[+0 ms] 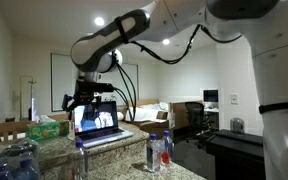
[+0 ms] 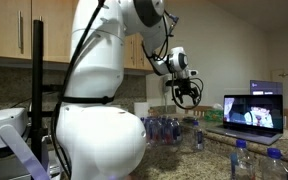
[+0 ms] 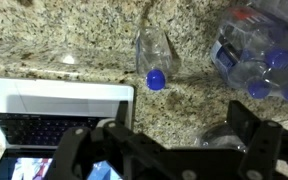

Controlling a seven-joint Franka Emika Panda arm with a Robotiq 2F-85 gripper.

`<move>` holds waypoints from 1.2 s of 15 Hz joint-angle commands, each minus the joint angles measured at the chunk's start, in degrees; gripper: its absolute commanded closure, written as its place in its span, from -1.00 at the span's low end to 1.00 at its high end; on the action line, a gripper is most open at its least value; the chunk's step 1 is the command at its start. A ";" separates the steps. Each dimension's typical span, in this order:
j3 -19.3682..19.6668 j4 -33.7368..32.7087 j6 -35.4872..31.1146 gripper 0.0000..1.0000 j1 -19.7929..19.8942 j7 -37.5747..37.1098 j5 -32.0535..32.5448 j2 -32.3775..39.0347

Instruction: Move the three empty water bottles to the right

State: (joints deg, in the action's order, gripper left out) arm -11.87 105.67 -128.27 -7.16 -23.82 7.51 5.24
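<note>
Clear plastic bottles [image 1: 153, 152] stand on the counter [image 3: 44, 40] near the laptop [image 1: 97, 120]; the gripper [image 2: 187, 97] hangs above, spread and empty, so an approach seems in hand and it must next descend over one.

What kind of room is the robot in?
Probably a home kitchen. There is a speckled granite counter and there are wooden cabinets on the wall above it.
</note>
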 commanded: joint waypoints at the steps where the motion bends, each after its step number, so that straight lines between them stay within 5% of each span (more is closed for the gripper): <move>1: 2.11 -13.38 8.92 -1.00 -2.58 -0.83 0.85 11.41; 4: 4.14 -17.56 11.22 -1.00 -4.26 -0.58 -0.15 15.51; 6: 4.63 -12.94 8.01 -1.00 -6.30 -0.54 1.99 12.60; 10: 4.98 -15.45 8.63 -1.00 -6.89 0.19 0.31 14.68; 18: 7.16 -25.53 15.32 -1.00 -4.99 1.42 -4.93 22.39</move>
State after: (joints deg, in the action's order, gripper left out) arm -5.13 84.85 -116.63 -13.14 -23.82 5.50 24.64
